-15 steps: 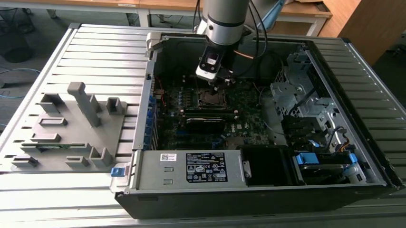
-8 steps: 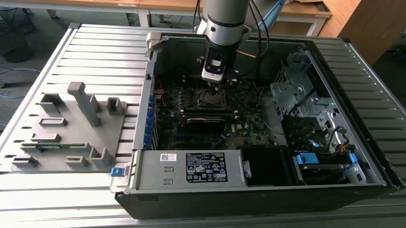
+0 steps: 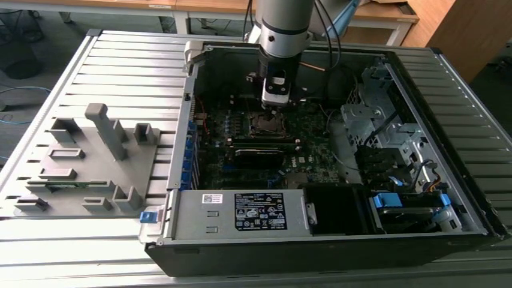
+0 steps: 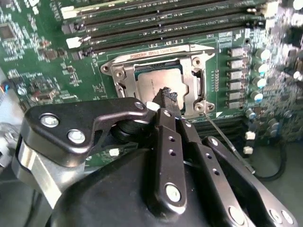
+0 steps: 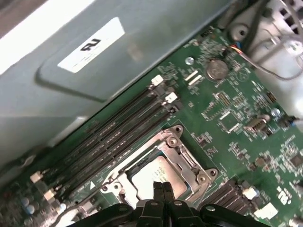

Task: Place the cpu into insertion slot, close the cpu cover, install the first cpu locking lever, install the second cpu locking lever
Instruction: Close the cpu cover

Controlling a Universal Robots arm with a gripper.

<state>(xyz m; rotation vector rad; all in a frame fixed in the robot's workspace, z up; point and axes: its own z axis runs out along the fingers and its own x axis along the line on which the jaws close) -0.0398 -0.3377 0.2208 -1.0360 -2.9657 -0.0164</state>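
Note:
The cpu (image 4: 154,84) lies flat in the insertion slot (image 3: 268,123) on the green board, its dull silver top showing in both wrist views (image 5: 152,176). The cpu cover (image 4: 156,54), a silver frame, lies down around the chip. One thin wire locking lever (image 4: 229,144) juts away from the socket corner; another (image 4: 203,46) runs along the cover's far edge. My gripper (image 4: 168,96) is shut with nothing between its fingers, its tips right over the chip's edge (image 5: 161,185). Whether they touch the chip I cannot tell. In the exterior view the gripper (image 3: 274,103) hangs just above the slot.
Rows of black memory slots (image 5: 109,137) run beside the socket. The open computer case (image 3: 184,180) walls the board in, with a drive cage (image 3: 376,126) and cables on the exterior view's right. A grey fixture plate (image 3: 88,162) stands on the table to the exterior view's left.

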